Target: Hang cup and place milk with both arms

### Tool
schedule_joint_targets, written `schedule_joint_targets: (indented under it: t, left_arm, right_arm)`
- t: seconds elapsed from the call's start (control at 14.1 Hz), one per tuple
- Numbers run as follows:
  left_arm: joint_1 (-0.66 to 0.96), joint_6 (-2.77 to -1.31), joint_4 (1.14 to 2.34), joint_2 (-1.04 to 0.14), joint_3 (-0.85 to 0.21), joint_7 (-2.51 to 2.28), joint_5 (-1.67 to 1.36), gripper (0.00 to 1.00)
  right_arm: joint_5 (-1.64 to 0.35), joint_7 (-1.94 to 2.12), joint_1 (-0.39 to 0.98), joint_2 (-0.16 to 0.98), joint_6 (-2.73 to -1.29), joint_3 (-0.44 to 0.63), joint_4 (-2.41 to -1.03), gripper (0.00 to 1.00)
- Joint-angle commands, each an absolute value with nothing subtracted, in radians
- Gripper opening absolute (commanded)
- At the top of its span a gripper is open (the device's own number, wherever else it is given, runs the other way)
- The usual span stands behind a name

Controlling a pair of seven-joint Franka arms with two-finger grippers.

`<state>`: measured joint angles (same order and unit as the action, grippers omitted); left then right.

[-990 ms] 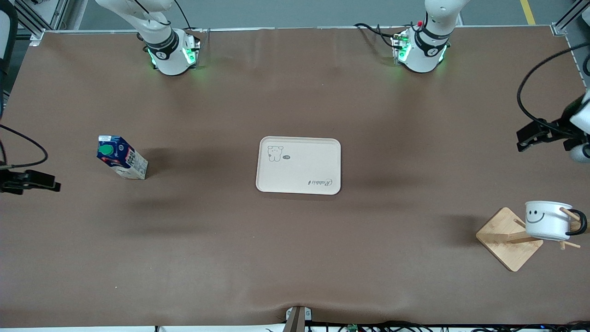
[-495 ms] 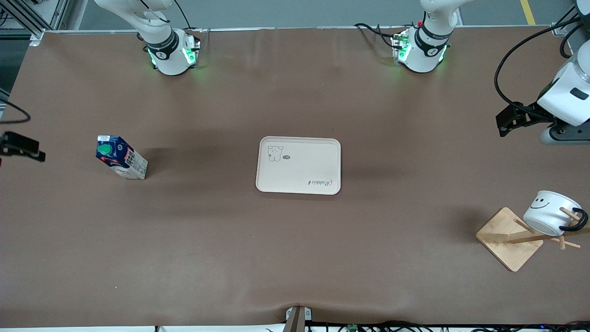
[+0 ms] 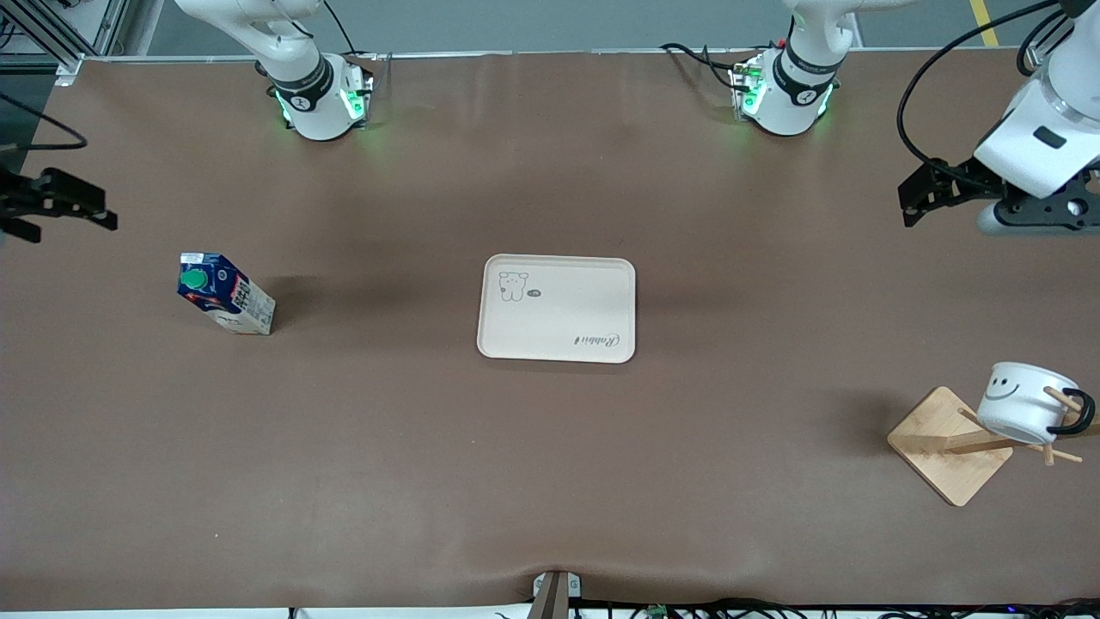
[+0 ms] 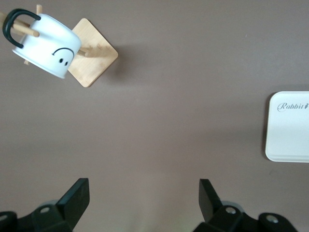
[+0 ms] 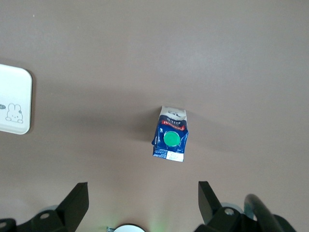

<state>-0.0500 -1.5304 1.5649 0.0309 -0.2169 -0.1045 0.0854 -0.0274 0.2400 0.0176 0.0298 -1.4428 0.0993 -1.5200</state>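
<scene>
The white cup [image 3: 1027, 402] with a smiley face hangs by its black handle on a peg of the wooden rack [image 3: 945, 447], at the left arm's end of the table; it also shows in the left wrist view [image 4: 50, 46]. The milk [image 3: 225, 293] stands upright at the right arm's end, nearer the front camera than the right arm's base; it also shows in the right wrist view [image 5: 170, 139]. My left gripper [image 4: 144, 198] is open and empty, high over bare table, apart from the cup. My right gripper [image 5: 143, 198] is open and empty, high over bare table beside the milk.
A cream tray [image 3: 557, 307] lies at the table's middle; parts of it show in both wrist views [image 4: 289, 125] [image 5: 13, 99]. The arm bases [image 3: 322, 103] [image 3: 786, 99] stand at the table's edge farthest from the front camera.
Both arms have drawn back toward their bases, the left gripper away from the cup. The cup has tipped a little and hangs tilted on its peg.
</scene>
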Motion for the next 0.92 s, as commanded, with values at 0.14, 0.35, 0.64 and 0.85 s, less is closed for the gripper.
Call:
schedule_joint_targets:
  t: [0.14,0.35,0.64,0.85]
  left_arm:
    - [-0.04,-1.569,1.681,0.126,-0.172,-0.098,-0.007,1.0]
    - [-0.052,-1.56,1.683,0.13,-0.156,-0.092,-0.021,1.0]
    - [-0.052,-1.537,1.677,0.143,-0.14,-0.094,-0.025,1.0]
    - [-0.064,-1.536,1.671,0.143,-0.14,-0.092,-0.023,1.0]
  right_arm:
    - [0.032,0.242,0.025,0.003,-1.459,0.103,-1.436,1.0]
    - [0.034,0.239,0.029,0.003,-1.45,0.103,-1.434,1.0]
    - [0.034,0.241,0.026,0.003,-1.413,0.103,-1.439,1.0]
    - [0.032,0.238,0.025,0.003,-1.404,0.103,-1.442,1.0]
